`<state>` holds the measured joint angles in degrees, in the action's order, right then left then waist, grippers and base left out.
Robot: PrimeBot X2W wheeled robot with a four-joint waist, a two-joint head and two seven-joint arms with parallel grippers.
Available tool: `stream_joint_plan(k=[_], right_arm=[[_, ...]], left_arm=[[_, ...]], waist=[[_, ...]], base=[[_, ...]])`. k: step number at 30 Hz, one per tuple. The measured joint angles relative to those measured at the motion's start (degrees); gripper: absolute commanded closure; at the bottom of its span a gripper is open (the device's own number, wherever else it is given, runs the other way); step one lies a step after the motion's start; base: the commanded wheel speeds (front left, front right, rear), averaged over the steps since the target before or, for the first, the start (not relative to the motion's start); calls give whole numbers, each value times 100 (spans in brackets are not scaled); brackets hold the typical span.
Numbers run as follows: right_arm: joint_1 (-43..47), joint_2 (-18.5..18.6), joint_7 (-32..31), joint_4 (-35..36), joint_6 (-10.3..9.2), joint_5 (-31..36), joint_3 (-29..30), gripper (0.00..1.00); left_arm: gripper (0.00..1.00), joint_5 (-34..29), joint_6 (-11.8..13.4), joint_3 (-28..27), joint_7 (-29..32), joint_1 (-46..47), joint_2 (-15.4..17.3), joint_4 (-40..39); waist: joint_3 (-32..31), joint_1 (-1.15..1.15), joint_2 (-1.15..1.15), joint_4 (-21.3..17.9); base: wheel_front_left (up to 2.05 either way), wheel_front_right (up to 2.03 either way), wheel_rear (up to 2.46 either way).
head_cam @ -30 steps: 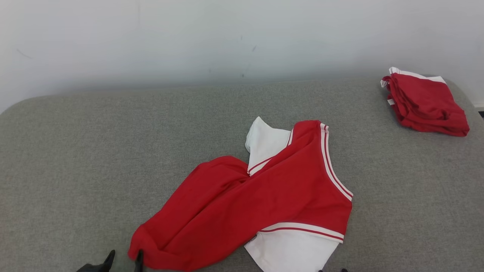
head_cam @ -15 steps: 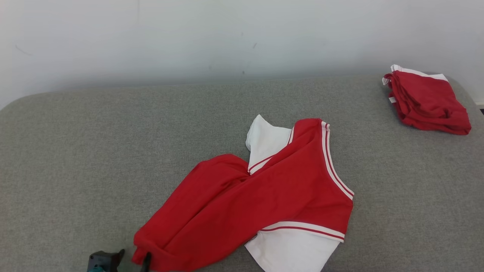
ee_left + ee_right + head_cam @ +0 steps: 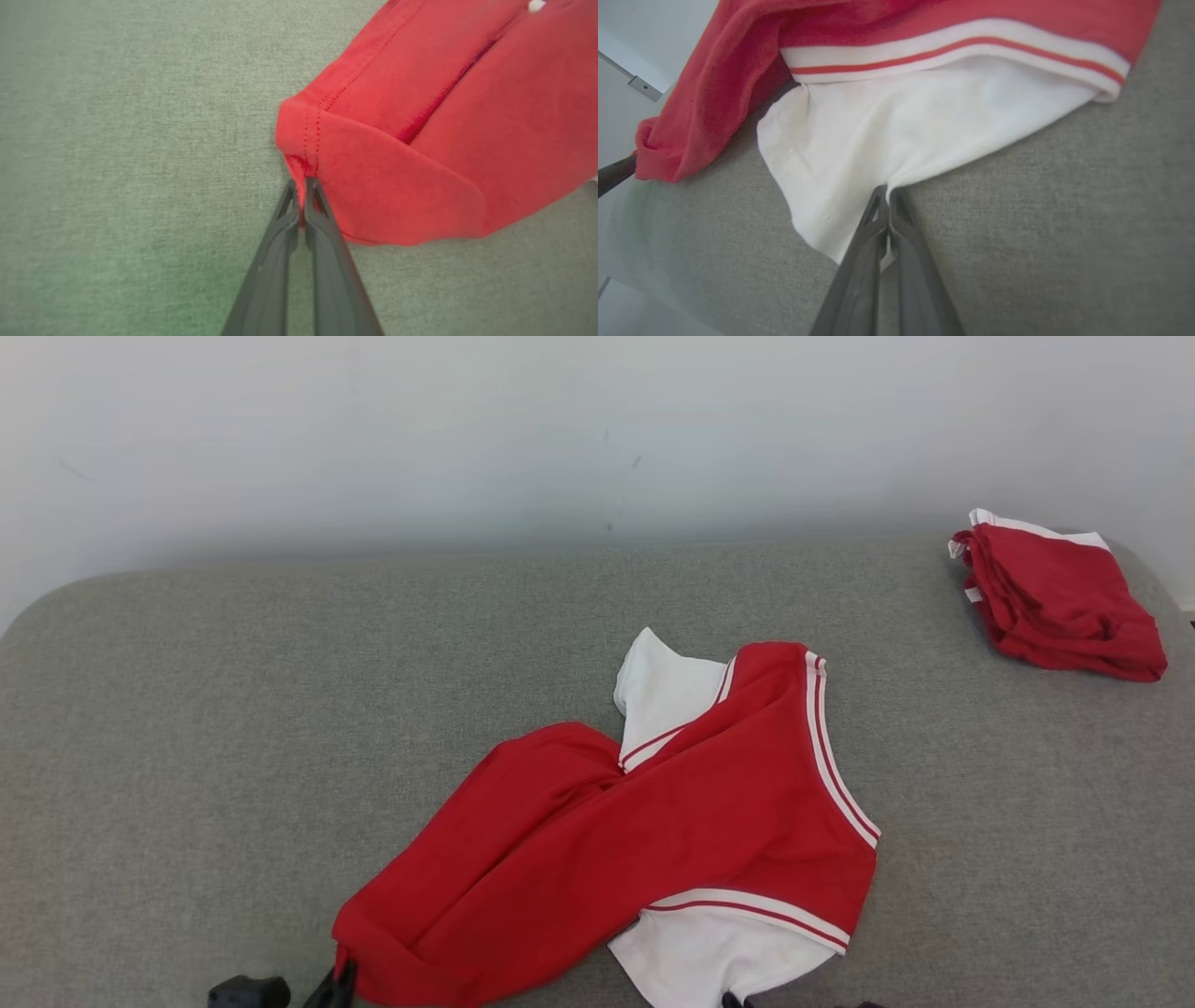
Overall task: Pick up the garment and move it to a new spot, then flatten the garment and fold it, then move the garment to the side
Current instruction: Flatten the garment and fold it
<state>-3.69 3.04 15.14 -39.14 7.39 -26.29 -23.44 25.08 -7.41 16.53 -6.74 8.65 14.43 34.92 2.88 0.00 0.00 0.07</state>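
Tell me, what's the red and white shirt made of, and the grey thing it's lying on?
The shirt looks like soft knitted cloth, maybe cotton. It is matte, rumples into loose folds, and has small stitch dots along its red hem. The grey surface looks like woven upholstery fabric, probably over padding. It has a speckled weave, no shine and rounded corners.

The garment (image 3: 653, 840) is soft matt knit cloth with ribbed trim, the padded surface (image 3: 233, 709) beneath coarse matt woven fabric.

A grey fabric surface (image 3: 187, 709) with rounded corners meets a plain pale wall (image 3: 373, 429).
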Motion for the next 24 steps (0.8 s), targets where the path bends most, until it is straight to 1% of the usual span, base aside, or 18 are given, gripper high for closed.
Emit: stream_joint_plan(k=[3, 6, 7, 10, 11, 14, 17, 19, 22, 24], right_arm=[[9, 20, -5, 323, 1, 155, 487, 100], [174, 276, -4, 909, 1, 227, 921, 100], [325, 420, -4, 1317, 1, 233, 1150, 100], [385, 581, -83, 2004, 1, 175, 1335, 100], [385, 581, -83, 2004, 1, 175, 1335, 100], [199, 706, -354, 2722, 1, 83, 1482, 100], [-233, 839, -706, 3331, 1, -67, 1637, 100], [-664, 967, -979, 3559, 1, -160, 1712, 100], [-1505, 1121, -1333, 3669, 1, -354, 1811, 100], [-2180, 1195, -1538, 3585, 1, -531, 1885, 100]], left_arm=[[100, 165, 40, -193, -288, -182, 2, -256], [100, 276, 96, -292, -352, -365, -3, -748], [100, 312, 168, -320, -313, -475, 9, -1196], [100, 333, 296, -361, -66, -547, 102, -1940], [100, 333, 296, -361, -66, -547, 102, -1940], [100, 371, 338, -369, 289, -478, 210, -2696], [100, 570, 326, -386, 701, -74, 271, -3271], [100, 592, 275, -369, 1020, 417, 412, -3518], [100, 878, 182, -386, 1510, 1355, 445, -3615], [100, 920, 135, -349, 1808, 2093, 536, -3512]], waist=[[-42, 0, 0, -28], [-59, 0, 0, -76], [-54, 0, 0, -110], [-26, 0, 0, -164], [-26, 0, 0, -164], [45, 0, 0, -211], [147, 0, 0, -244], [241, 0, 0, -258], [420, 0, 1, -271], [568, 1, 1, -279]], base=[[0, 0, 0], [0, 0, 0], [0, 0, 0], [0, 0, 0], [0, 0, 0], [0, 0, 0], [0, 0, 0], [0, 0, 0], [0, 0, 0], [0, 0, 0]])
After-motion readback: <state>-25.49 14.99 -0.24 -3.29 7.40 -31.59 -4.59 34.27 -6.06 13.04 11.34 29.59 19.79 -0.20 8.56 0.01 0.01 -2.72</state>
